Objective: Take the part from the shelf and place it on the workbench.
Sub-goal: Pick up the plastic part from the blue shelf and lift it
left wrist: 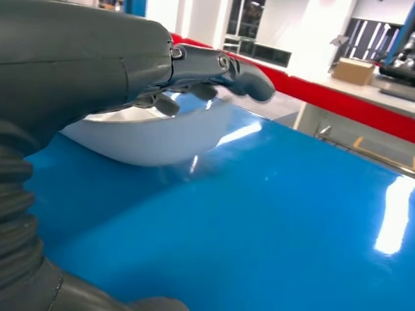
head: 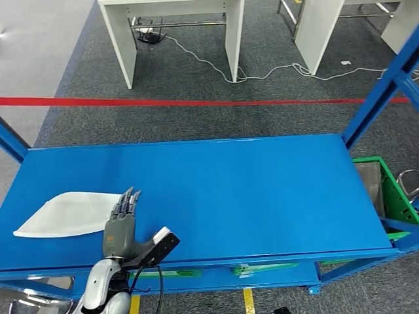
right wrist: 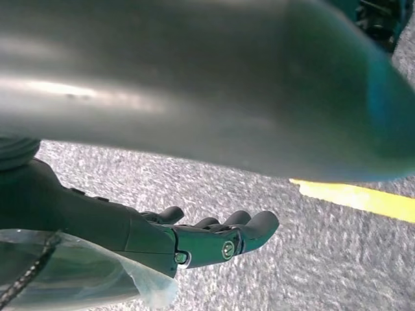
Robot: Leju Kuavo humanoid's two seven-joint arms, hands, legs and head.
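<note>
Grey carpet is running across the whole background in the head view, with a red tape line (head: 198, 102) crossing it and some white desk legs (head: 120, 39) standing beyond that, plus a white cable (head: 256, 72) snaking along the floor between them. Closer in, a big blue shelf (head: 237, 190) is stretching side to side, glossy enough that it's throwing back the ceiling lights in the left wrist view. The part (head: 64, 214), a flat white curved-edge panel, is lying on the shelf top, and the left hand (head: 120, 226) is hovering right at its near corner with the fingers (head: 127, 199) stretched out straight and close together, the tips overlapping the part's edge. From the left wrist view the fingers (left wrist: 230, 68) are sitting just above the white part (left wrist: 161, 139), not wrapping it, so they're holding nothing as far as I can see. Off past the far end of the shelf from the fingers, a green bin (head: 387, 190) is sitting lower down. The right hand (right wrist: 196, 240) is hanging down over the carpet near a yellow floor line (right wrist: 362, 199), its fingers (right wrist: 254, 227) loosely extended and slightly spread, gripping nothing.
</note>
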